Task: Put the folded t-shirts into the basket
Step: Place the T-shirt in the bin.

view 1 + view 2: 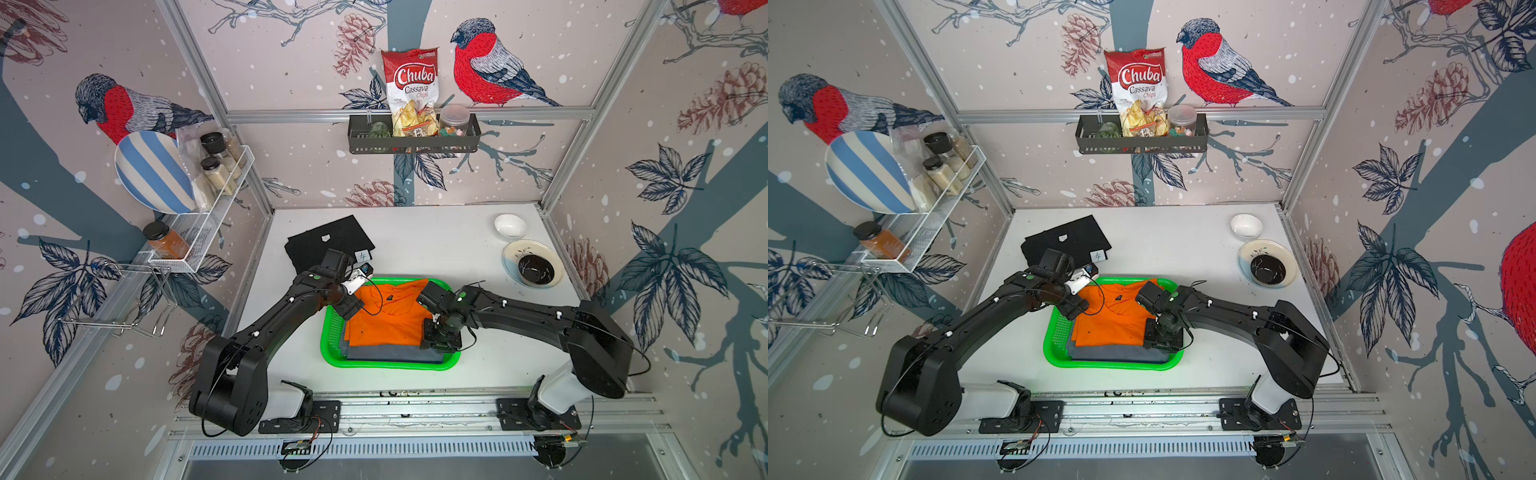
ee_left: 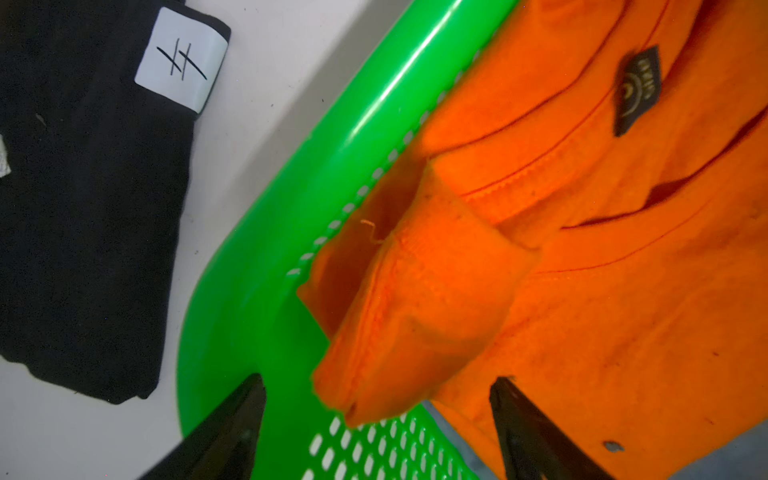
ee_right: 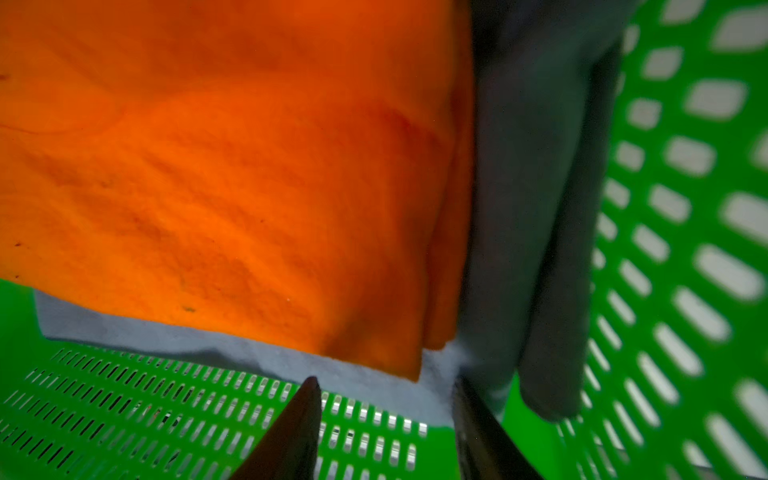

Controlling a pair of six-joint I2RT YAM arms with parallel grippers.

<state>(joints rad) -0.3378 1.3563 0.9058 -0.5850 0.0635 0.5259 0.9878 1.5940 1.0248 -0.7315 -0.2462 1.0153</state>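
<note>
Lying in the basket (image 1: 390, 365) are two of the shirts: the grey shirt (image 1: 395, 354) at the bottom and the orange shirt (image 1: 386, 316) on top of it. The orange one sits skewed, so a strip of grey shows along the basket's near edge, and its far end reaches the far rim. The black shirt (image 1: 324, 245) lies flat on the counter (image 1: 436, 249) just beyond the basket's far left corner, apart from the rim. A white tag (image 2: 180, 58) sits at its corner nearest the basket.

The left claw (image 1: 353, 307) hangs over the basket's left side, above the orange shirt's left edge. In the left wrist view its fingers (image 2: 232, 424) stand wide, with a bunched orange sleeve fold between them and clear space on both sides; it holds nothing.

The right claw (image 1: 440, 340) points down into the basket's near right corner. In the right wrist view its fingers (image 3: 291, 432) stand about half apart over the perforated floor, with the grey shirt's corner between the tips. One finger lies close against the grey fold; whether it touches I cannot tell, and no cloth looks pinched.
</note>
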